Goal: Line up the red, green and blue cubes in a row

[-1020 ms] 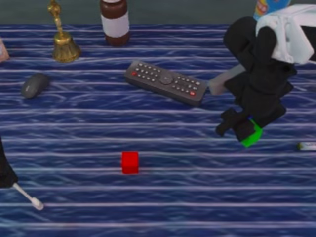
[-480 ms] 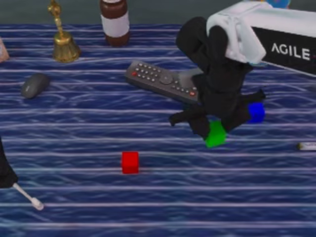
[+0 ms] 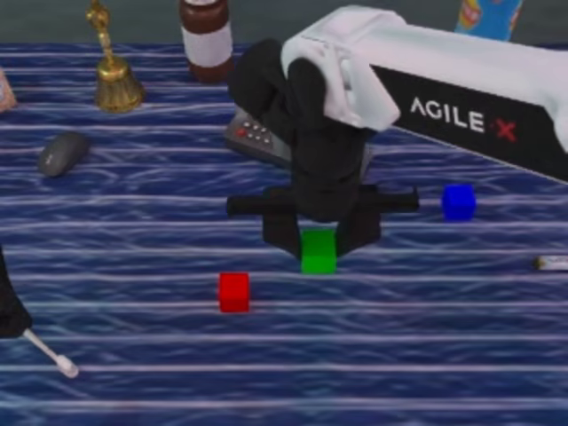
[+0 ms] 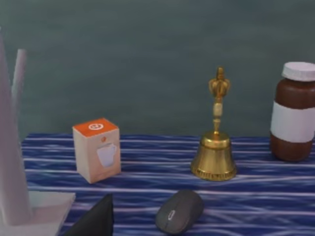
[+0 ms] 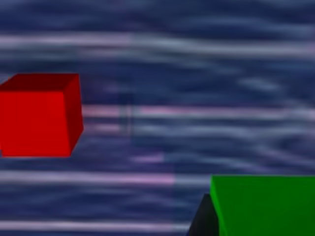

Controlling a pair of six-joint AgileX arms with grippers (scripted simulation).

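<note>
Landmark: small bright red plastic-looking cube [image 3: 234, 292], resting on the blue wavy-striped tablecloth [image 3: 133, 257].

Far left of the red cube, at the cloth's left edge, you've got the left gripper [image 3: 11, 311] parked; can't tell how its jaws stand. It has no part in this step.

Just right of the red cube & a bit toward the table's far side: the small bright green cube [image 3: 319, 251], clamped between the jaws of the right gripper [image 3: 321, 238]. I'd say it's held there to go down beside the red one as the row's middle piece. Whether it's already touching the cloth, can't tell.

Well right of the red cube, past the gripper: the small deep blue cube [image 3: 459, 201], free on the cloth & farther back, so not yet in line. You'd likely fetch it last.
</note>
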